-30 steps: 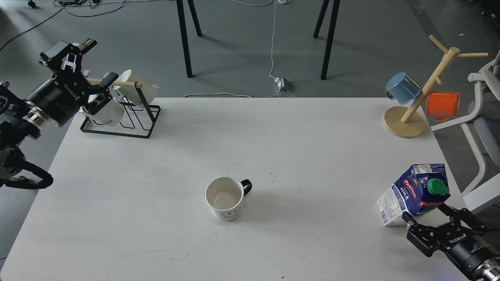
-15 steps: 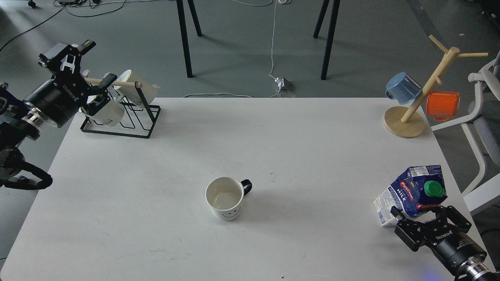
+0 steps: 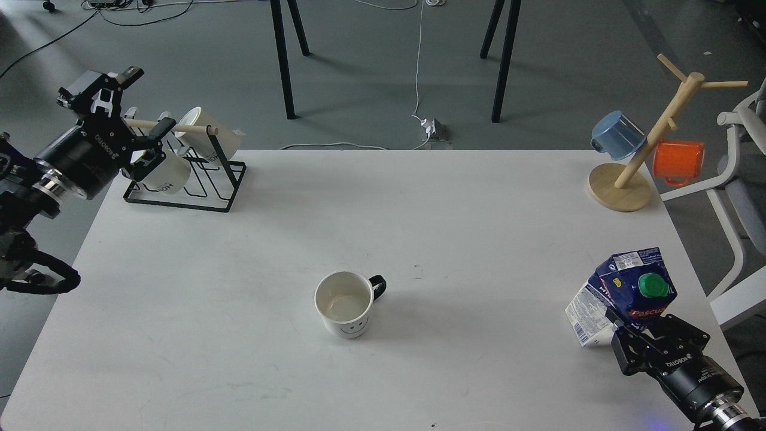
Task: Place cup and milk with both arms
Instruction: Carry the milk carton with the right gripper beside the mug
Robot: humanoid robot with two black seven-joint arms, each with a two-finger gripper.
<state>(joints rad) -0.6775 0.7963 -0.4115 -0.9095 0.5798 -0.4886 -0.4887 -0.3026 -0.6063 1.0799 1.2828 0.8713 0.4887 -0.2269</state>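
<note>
At the near right corner of the white table (image 3: 239, 311) the right gripper (image 3: 649, 332) has its fingers closed around the lower body of the milk (image 3: 625, 296), which leans to the left, close to the table's right edge; the green cap (image 3: 653, 285) faces the camera. The cup (image 3: 346, 303) stands upright just near of the table's middle, handle pointing right and far, smiley toward the near edge; bare tabletop lies on every side of it, and it is well apart from the milk. The wide stretch between cup and far edge is open. At the far left corner a black wire rack (image 3: 188, 179) holds cream mugs (image 3: 164, 173) on a wooden bar, right by the table's left and far edges; the left gripper (image 3: 128, 117) hovers there over the left edge, fingers spread wide, holding nothing. At the far right corner a wooden mug tree (image 3: 622, 185) stands near the edge, carrying a blue cup (image 3: 616, 134) and an orange cup (image 3: 678, 160). Past the far edge, grey floor with black legs (image 3: 286, 60) and a white cable (image 3: 417, 72).
</note>
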